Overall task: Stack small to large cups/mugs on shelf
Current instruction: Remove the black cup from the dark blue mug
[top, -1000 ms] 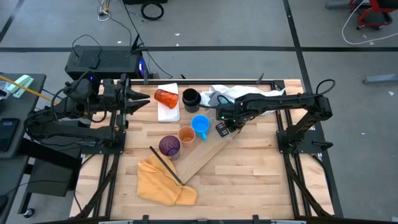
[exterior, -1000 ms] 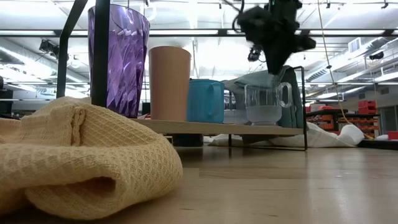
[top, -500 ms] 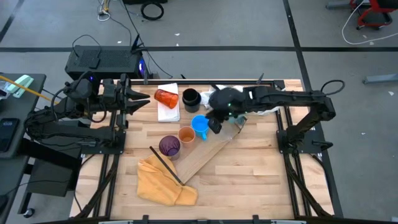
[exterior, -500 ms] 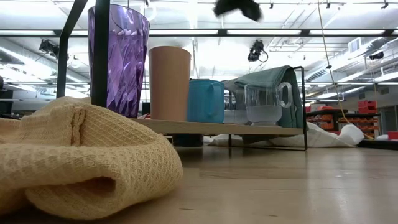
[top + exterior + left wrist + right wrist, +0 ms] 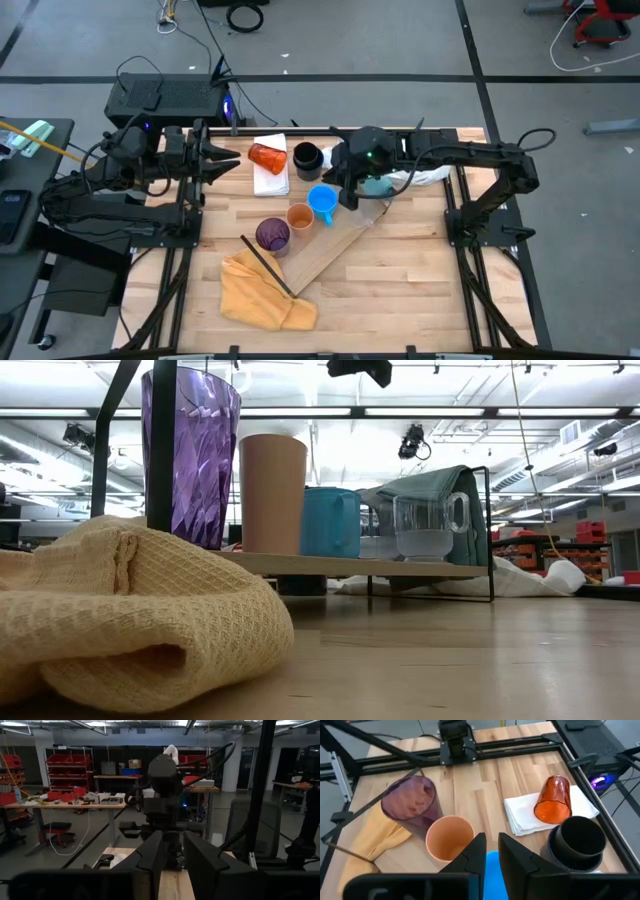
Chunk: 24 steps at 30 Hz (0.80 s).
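Black mug (image 5: 306, 156) next in line: just beyond right gripper (image 5: 489, 851), narrowly parted and empty above 3 shelved cups; descent onto its rim required.

Purple cup (image 5: 272, 234), orange cup (image 5: 300, 216), blue mug (image 5: 322, 200) lined on shelf (image 5: 335, 253).

Crumpled yellow waffle-weave cloth (image 5: 262, 290) near front edge of wooden table (image 5: 400, 290), toward left; shelf's black end frame stands over it. Folded white napkin (image 5: 270, 175) near back edge, left of centre. Rumpled white cloth (image 5: 425, 172) with grey-green cloth (image 5: 440, 485) at back edge, right of centre. Clear glass mug with handle (image 5: 428, 527) stands near them. Black box with blue light (image 5: 170, 100) beyond back left corner, on floor.
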{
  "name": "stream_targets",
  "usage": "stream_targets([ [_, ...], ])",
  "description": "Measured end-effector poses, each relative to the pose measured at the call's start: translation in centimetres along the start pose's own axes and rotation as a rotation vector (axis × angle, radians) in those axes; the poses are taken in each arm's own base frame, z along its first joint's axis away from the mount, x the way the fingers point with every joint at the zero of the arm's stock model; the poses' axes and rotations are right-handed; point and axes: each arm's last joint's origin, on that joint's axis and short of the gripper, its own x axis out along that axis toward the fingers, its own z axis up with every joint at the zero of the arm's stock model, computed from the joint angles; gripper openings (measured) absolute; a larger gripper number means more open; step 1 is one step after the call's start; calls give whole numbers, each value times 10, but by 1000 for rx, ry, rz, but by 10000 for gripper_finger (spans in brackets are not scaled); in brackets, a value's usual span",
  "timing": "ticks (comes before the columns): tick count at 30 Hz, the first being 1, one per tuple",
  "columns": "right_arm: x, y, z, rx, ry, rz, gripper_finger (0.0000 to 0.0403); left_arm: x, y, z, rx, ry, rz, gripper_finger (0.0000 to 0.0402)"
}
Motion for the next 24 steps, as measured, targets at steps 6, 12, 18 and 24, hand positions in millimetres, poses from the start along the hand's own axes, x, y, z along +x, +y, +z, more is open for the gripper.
stream_targets([
  [6,0,-5,0,-25,0,-11,57,0,1,0,-5,2,29,80],
  [12,0,-23,3,-27,-21,32,44,1,3,0,-27,1,86,87],
  [18,-2,-36,7,-75,-68,104,32,3,4,-2,-59,5,135,81],
  [24,-2,-39,7,-106,-64,116,34,7,4,-3,-79,17,135,79],
])
